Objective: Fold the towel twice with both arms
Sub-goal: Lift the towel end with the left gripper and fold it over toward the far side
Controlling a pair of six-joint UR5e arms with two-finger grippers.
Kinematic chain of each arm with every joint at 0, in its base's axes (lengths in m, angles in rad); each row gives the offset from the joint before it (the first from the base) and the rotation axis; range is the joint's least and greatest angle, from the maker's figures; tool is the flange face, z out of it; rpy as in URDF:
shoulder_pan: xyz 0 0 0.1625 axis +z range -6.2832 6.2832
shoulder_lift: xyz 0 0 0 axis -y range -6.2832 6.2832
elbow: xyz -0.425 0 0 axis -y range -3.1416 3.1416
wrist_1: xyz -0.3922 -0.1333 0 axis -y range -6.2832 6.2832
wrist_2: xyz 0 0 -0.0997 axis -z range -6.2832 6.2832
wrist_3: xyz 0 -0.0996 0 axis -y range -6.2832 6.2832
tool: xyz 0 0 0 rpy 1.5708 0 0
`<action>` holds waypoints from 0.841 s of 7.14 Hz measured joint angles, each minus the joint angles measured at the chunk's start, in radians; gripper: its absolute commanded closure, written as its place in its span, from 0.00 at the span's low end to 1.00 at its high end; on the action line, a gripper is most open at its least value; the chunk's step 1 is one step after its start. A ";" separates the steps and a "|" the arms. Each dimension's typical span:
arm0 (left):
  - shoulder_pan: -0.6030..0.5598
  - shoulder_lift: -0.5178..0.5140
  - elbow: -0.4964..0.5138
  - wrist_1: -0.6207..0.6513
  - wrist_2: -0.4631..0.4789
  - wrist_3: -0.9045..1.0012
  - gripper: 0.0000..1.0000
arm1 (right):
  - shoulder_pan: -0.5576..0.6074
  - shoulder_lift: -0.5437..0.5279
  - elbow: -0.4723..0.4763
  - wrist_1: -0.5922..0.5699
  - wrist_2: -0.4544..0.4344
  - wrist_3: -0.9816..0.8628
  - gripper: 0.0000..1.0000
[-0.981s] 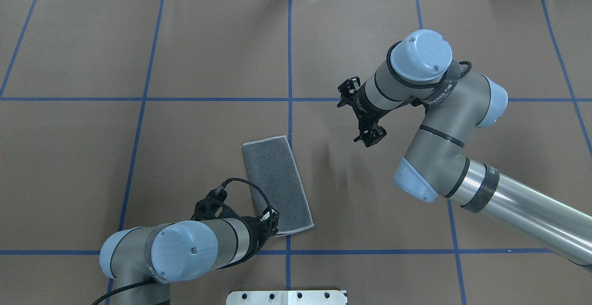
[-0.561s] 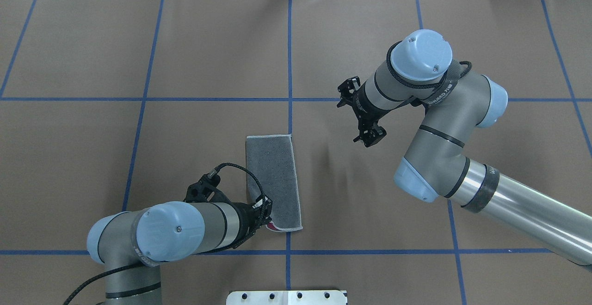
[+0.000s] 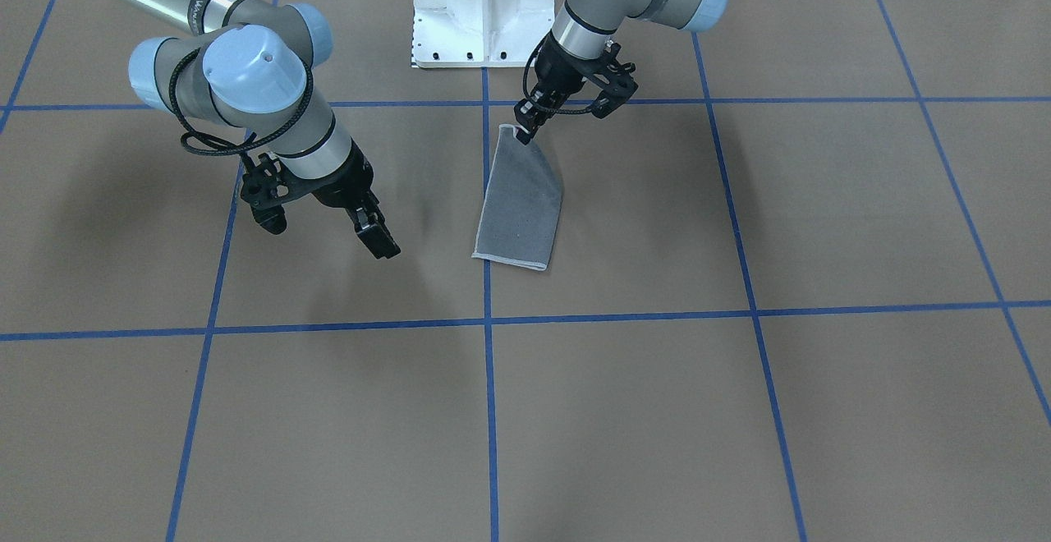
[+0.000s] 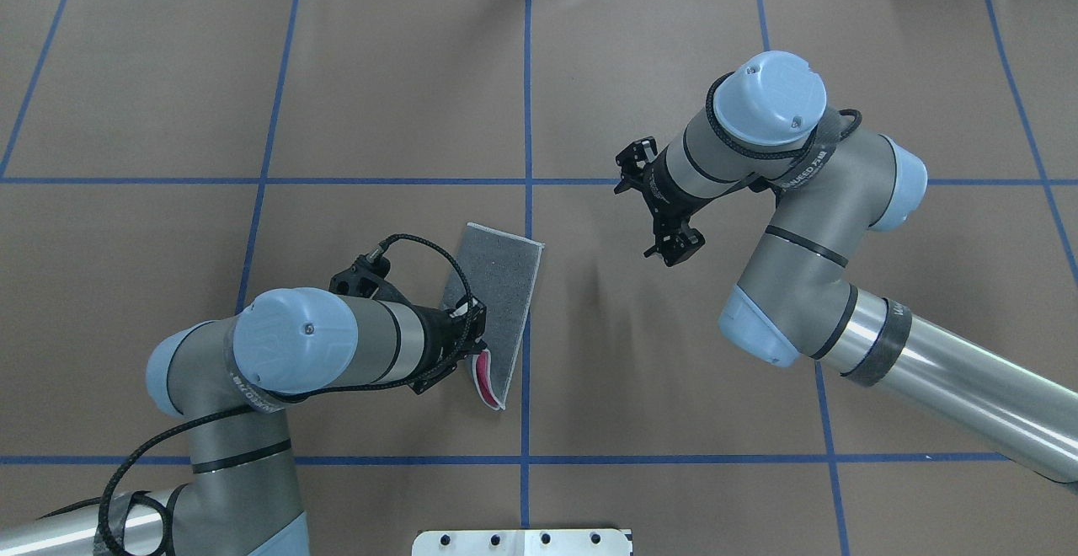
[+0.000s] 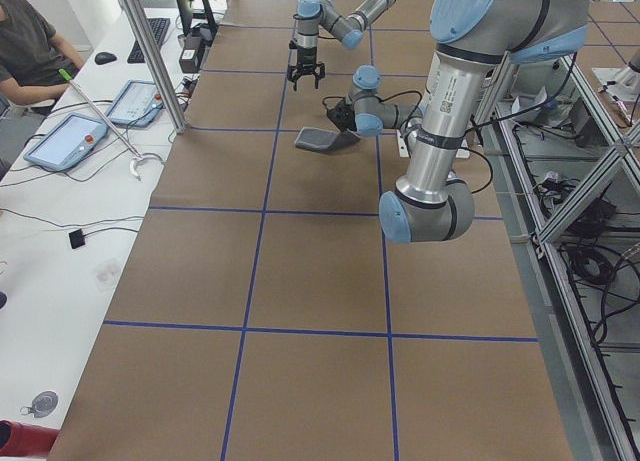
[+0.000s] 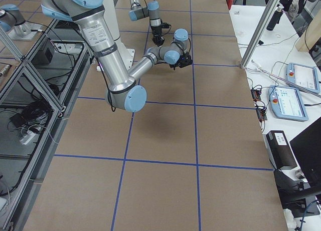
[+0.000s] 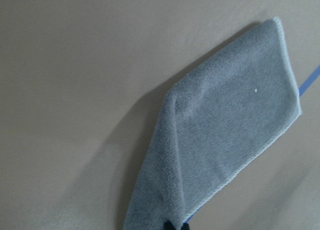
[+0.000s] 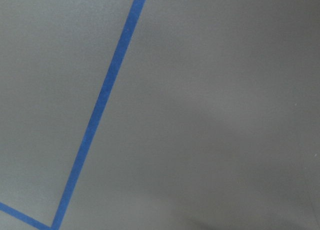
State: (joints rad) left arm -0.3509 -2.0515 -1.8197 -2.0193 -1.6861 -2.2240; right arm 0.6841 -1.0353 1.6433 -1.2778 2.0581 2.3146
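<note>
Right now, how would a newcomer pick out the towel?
On the brown table, look ahead of the white pedestal base, along the centre blue tape line. The towel is the narrow folded dark grey cloth there, one corner pinched by the left gripper, pink peeking underneath: the only cloth.

**Left wrist camera: grey towel face, near end at gripper**

The towel (image 7: 225,135) ran diagonally from bottom centre to upper right, dark grey face toward the camera. A light stitched border edged its far short end and its right long side. The left long side was a soft rounded fold with a crease partway along it. One small white speck sat on the grey pile. A soft shadow lay on the brown surface (image 7: 75,90) left of the towel. A short piece of blue tape line (image 7: 310,80) showed just beside the far right corner. Only a small dark tip of the left gripper (image 7: 172,225) showed at the bottom edge, against the towel's near end.
</note>
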 measured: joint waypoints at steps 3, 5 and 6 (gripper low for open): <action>-0.070 -0.117 0.113 -0.001 -0.002 -0.001 1.00 | 0.040 -0.040 0.004 0.000 0.041 -0.040 0.00; -0.113 -0.160 0.185 -0.021 -0.003 0.001 1.00 | 0.045 -0.056 0.004 0.000 0.044 -0.059 0.00; -0.130 -0.180 0.236 -0.047 -0.003 0.003 1.00 | 0.046 -0.060 0.004 0.000 0.044 -0.063 0.00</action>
State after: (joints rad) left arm -0.4807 -2.2319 -1.5837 -2.0667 -1.6888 -2.2210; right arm 0.7298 -1.0953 1.6475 -1.2778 2.1016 2.2519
